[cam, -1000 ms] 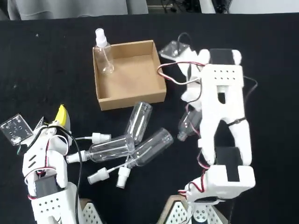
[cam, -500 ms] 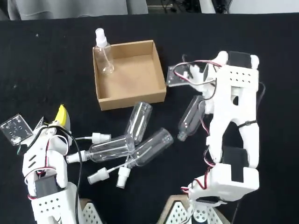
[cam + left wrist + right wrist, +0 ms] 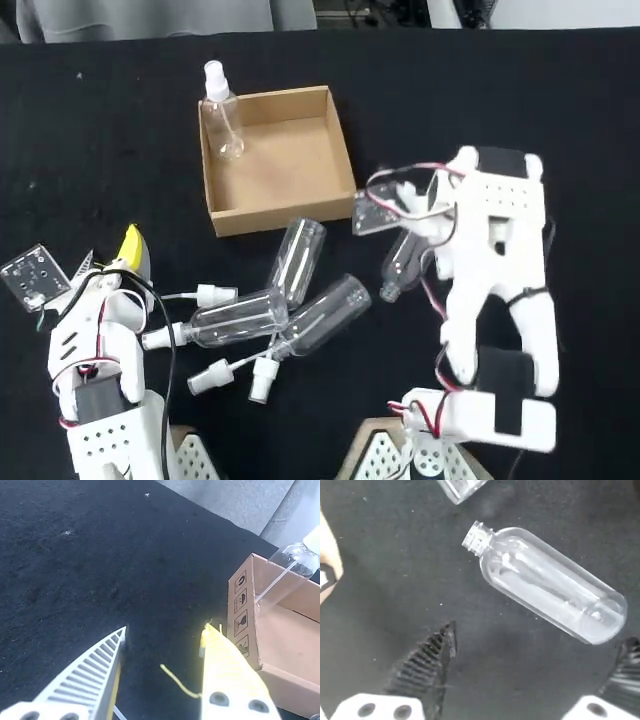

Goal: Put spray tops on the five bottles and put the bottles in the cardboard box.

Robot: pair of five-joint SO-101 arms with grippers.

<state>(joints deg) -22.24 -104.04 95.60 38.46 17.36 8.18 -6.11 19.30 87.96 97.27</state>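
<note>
Looking down from the high view, you see the table (image 3: 520,90) end at its far edge, with bare black cloth on either side of the box (image 3: 285,210). Count five bottles. A capped bottle (image 3: 222,125) leans in the box's far left corner, and a cluster (image 3: 325,312) of three lies crossed just beside the box's near wall. An open bottle (image 3: 403,262) lies part under the right arm (image 3: 495,230). Loose tops (image 3: 205,295) lie by the cluster, though you cannot count them surely. Your left claw (image 3: 112,252) sits by the near left edge, apart from all bottles.

From the left wrist, that claw gapes over bare cloth, the box corner and capped bottle beyond it.

From the right wrist, your right claw (image 3: 538,636) stands wide and holds nothing, with the open bottle lying just ahead of its fingers, its threaded neck bare
</note>
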